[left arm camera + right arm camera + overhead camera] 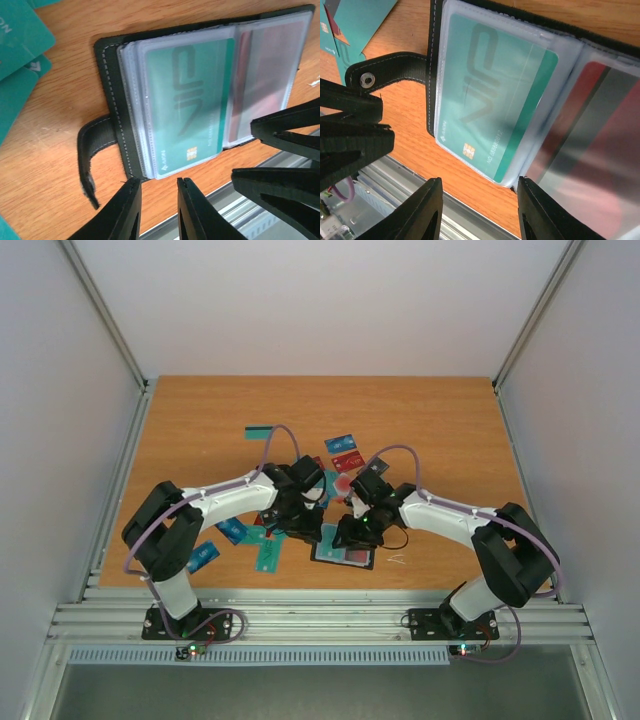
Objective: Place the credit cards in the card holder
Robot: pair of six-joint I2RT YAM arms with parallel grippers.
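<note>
The black card holder [344, 552] lies open near the table's front edge. In the left wrist view the holder [111, 85] has a teal card [187, 105] in its front clear sleeve and a red card [265, 70] in the sleeve to the right. The right wrist view shows the same teal card [495, 95] and red card [590, 150]. My left gripper [159, 187] is open and empty, just off the holder's near edge. My right gripper [480, 187] is open and empty beside the sleeves' fold. In the top view both grippers, left [303, 528] and right [348, 532], hover over the holder.
Loose cards lie around: teal [262, 430], blue [340, 443], red [347, 460], blue [203, 556], teal [270, 556]. The holder's strap with snap [385, 70] sticks out sideways. A metal rail [320, 615] runs along the table's front edge.
</note>
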